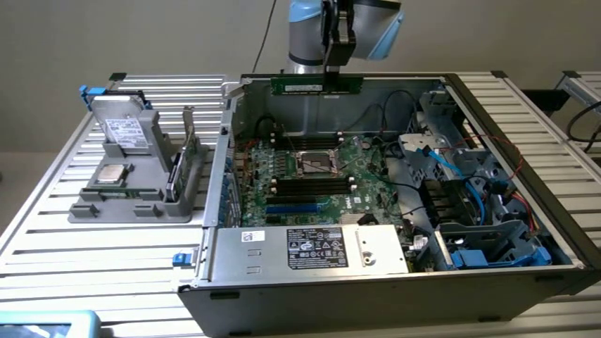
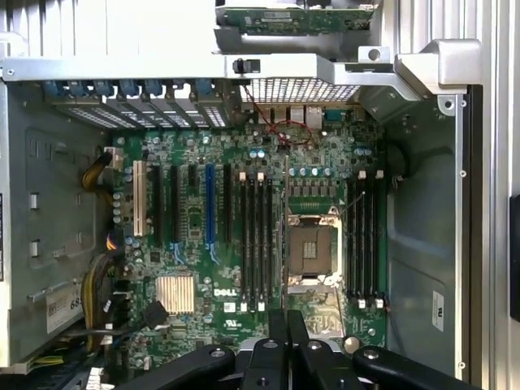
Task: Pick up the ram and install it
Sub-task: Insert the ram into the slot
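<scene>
Aloft, hand (image 1: 331, 74) clamping ram (image 1: 300, 85), above open case (image 1: 281, 285), cables (image 2: 96, 288) beside motherboard (image 1: 286, 189)

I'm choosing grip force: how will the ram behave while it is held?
Likely stiff: the ram juts straight out both sides of the gripper without sagging. Probably light, being a thin, narrow board. It may pivot if bumped, since it is pinched at one spot off its middle.
</scene>
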Action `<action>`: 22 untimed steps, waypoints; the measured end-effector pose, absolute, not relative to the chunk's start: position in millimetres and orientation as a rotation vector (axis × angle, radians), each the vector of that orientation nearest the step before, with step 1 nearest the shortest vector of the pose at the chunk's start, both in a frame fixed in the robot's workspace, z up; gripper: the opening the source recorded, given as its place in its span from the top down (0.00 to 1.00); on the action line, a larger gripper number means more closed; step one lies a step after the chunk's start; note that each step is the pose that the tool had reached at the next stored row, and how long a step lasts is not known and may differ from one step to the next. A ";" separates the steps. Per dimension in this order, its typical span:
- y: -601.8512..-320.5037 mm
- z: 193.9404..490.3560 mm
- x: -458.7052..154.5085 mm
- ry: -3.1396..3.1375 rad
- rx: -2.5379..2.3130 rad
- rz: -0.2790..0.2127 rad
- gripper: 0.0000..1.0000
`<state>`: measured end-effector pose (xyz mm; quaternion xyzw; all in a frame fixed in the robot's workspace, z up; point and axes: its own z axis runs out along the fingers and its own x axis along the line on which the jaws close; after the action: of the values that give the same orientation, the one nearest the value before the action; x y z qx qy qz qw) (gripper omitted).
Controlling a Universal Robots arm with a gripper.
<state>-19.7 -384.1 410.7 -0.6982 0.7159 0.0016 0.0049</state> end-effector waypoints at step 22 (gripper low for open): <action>-384.0 372.9 -17.9 2.250 -2.203 -0.018 0.88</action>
<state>-17.9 -384.0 372.9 -0.6995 0.7146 -0.0058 -0.0035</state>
